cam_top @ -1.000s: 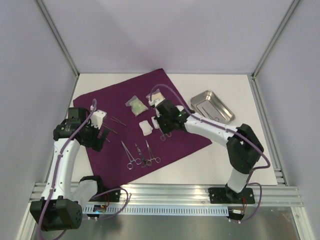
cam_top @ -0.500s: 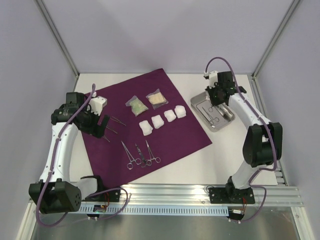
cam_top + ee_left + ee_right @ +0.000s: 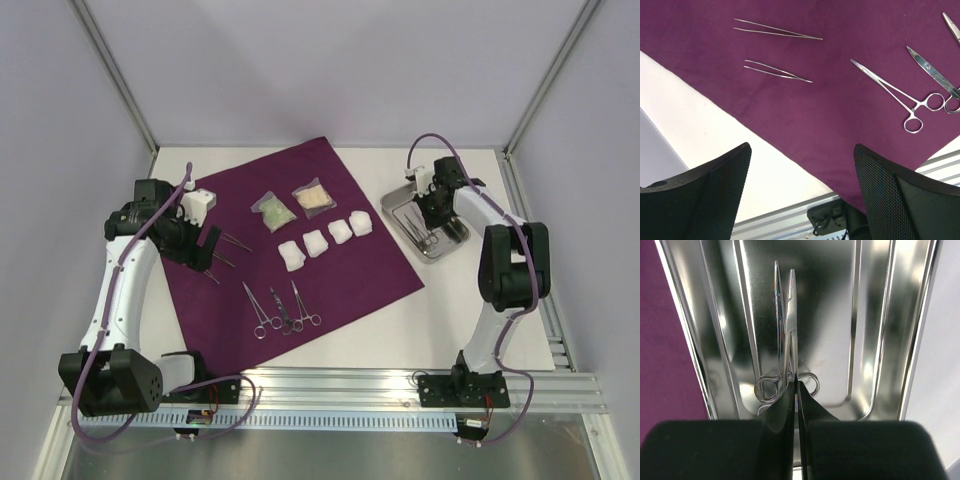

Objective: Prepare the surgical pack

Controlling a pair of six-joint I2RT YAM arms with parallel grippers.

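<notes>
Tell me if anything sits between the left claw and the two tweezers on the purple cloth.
Nothing visible does. The left claw is open above the edge of the purple cloth, and only bare cloth lies between it and the two tweezers. The ring-handled instruments lie off to one side, out of that path.

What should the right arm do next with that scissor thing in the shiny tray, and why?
Probably open the right fingers a little to let go. They look pinched shut on the scissor-like clamp, which already sits low inside the steel tray, so it looks delivered. Several more instruments wait on the purple cloth for later trips.
</notes>
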